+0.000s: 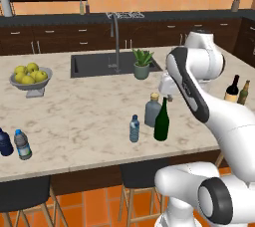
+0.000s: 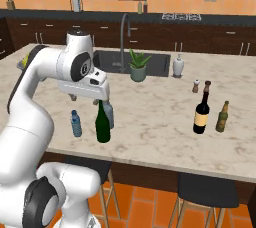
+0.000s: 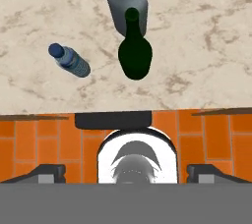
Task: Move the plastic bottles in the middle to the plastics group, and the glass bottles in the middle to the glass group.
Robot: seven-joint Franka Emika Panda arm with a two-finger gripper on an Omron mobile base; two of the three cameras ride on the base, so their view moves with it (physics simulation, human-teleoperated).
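We looked over a kitchen with orange walls, dark cabinets and a marble tabletop (image 1: 84, 106) that carried a dark sink (image 1: 99, 64) and its tap (image 1: 115, 37). A potted plant (image 1: 142, 63) stood at the sink's near corner, and a bowl of yellow-green fruit (image 1: 31, 77) sat well to the left.

Near the front edge, in the middle, three bottles stood upright and close together: the small clear water bottle (image 1: 134, 128) with a blue cap, the dark green wine bottle (image 1: 161, 120) just to its right, and the squat grey-blue bottle (image 1: 153, 110) with a tan stopper just behind the green one. From the hand view, the green bottle overlapped the grey-blue one, so we could not tell whether they touched; the water bottle stood apart from both.

At the left end of the tabletop we saw the dark navy bottle (image 1: 4, 143) beside a clear blue-capped bottle (image 1: 22, 144). At the right end stood the black wine bottle (image 2: 202, 110) with a pale label and, just beside it, the brown bottle (image 2: 222, 117). One small shaker (image 2: 195, 86) stood behind them, and a white soap dispenser (image 2: 178, 66) sat by the sink.

The claw (image 3: 125, 170) hung above the middle bottles, facing down. Its two fingertips (image 3: 48, 173) stood spread wide apart, holding nothing.
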